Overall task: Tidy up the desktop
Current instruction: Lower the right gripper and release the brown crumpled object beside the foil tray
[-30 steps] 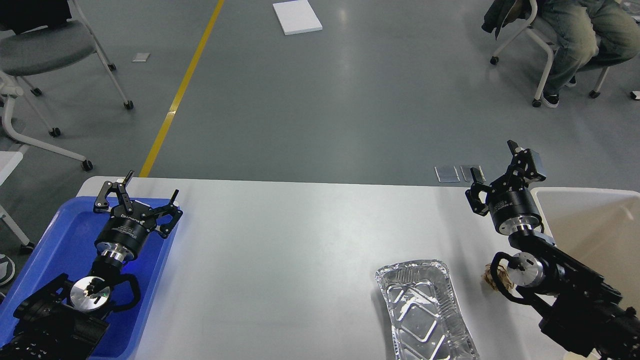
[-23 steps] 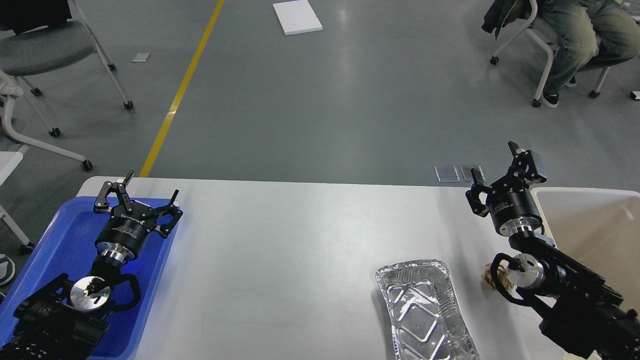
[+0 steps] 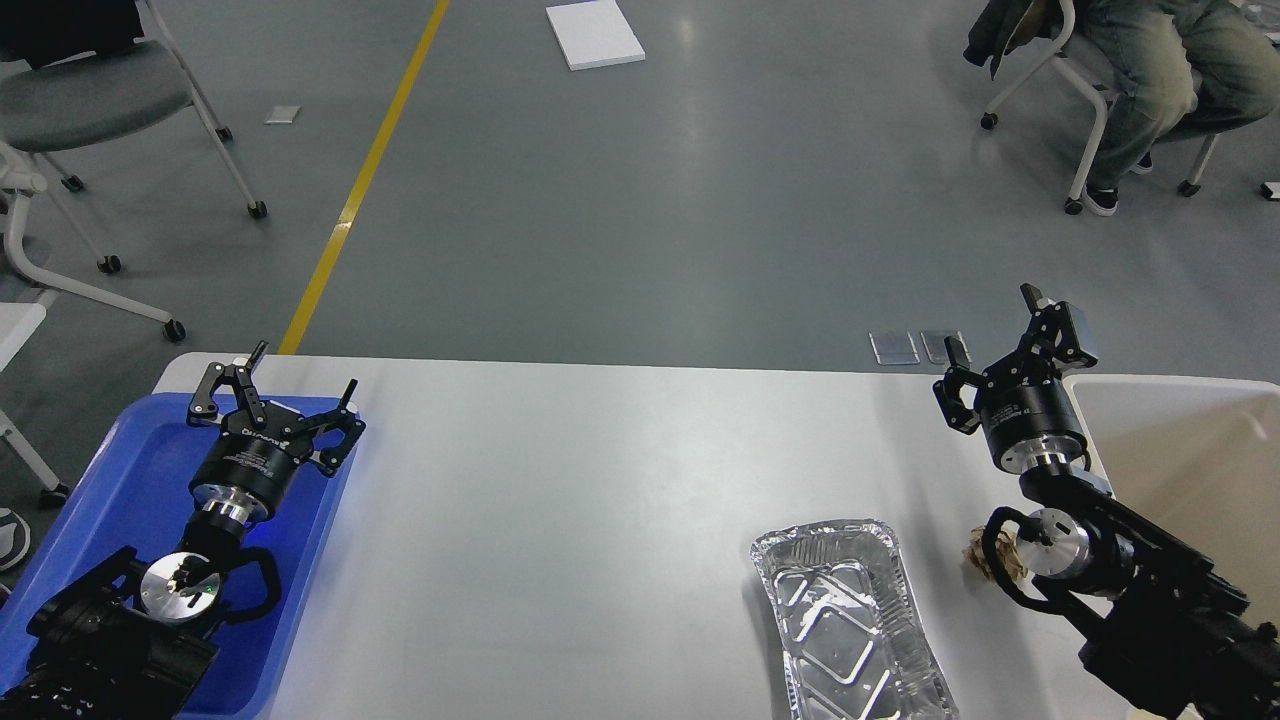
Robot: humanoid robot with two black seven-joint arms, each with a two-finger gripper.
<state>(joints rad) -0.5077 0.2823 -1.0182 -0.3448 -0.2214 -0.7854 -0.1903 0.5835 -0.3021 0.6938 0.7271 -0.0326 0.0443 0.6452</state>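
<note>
The white-grey desktop (image 3: pixel 580 500) fills the lower half of the head view. A crinkled foil tray (image 3: pixel 845 620) lies on it at the front right. A small crumpled brown scrap (image 3: pixel 975 560) lies on the desktop just right of the foil tray, partly hidden behind my right arm. My left gripper (image 3: pixel 298 372) is open and empty above the far end of the blue tray (image 3: pixel 110 500). My right gripper (image 3: pixel 995 320) is open and empty above the desktop's far right edge, next to the beige bin (image 3: pixel 1180 450).
The blue tray sits at the left edge of the desktop, the beige bin at the right edge. Beyond the table are rolling chairs (image 3: pixel 90 110), a seated person (image 3: pixel 1160 80), a yellow floor line (image 3: pixel 365 180) and a white board (image 3: pixel 594 33) on the floor.
</note>
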